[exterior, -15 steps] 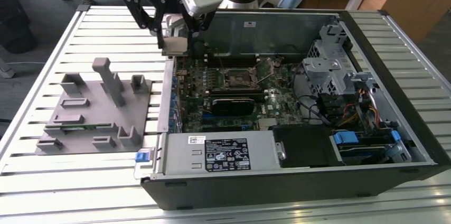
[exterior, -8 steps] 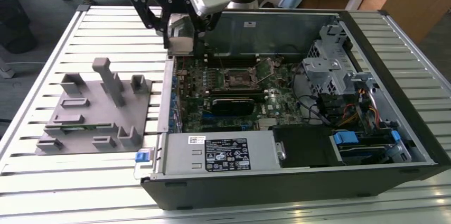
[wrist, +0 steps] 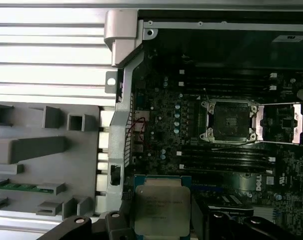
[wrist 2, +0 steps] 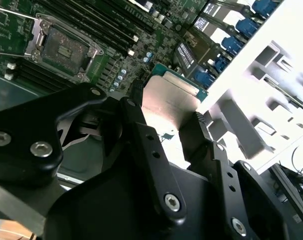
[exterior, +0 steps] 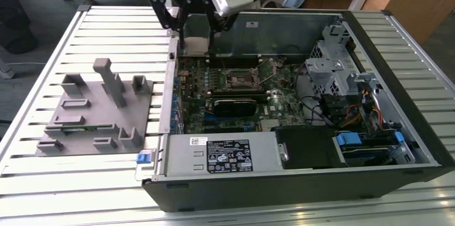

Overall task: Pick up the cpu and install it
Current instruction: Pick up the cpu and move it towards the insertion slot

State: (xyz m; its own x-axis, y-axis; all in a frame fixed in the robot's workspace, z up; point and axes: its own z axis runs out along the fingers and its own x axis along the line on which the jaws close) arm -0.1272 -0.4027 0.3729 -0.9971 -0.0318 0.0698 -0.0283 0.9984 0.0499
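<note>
Open case (exterior: 284,188), claw (wrist 2: 166,117) gripping cpu (wrist: 159,210) — upright

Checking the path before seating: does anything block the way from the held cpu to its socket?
Nothing visible does. The tool grips the cpu; the socket lies open, its plate swung aside.

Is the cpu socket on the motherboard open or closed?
Open and empty: the socket has its cover frame swung aside; the gripper holds the cpu.
</note>
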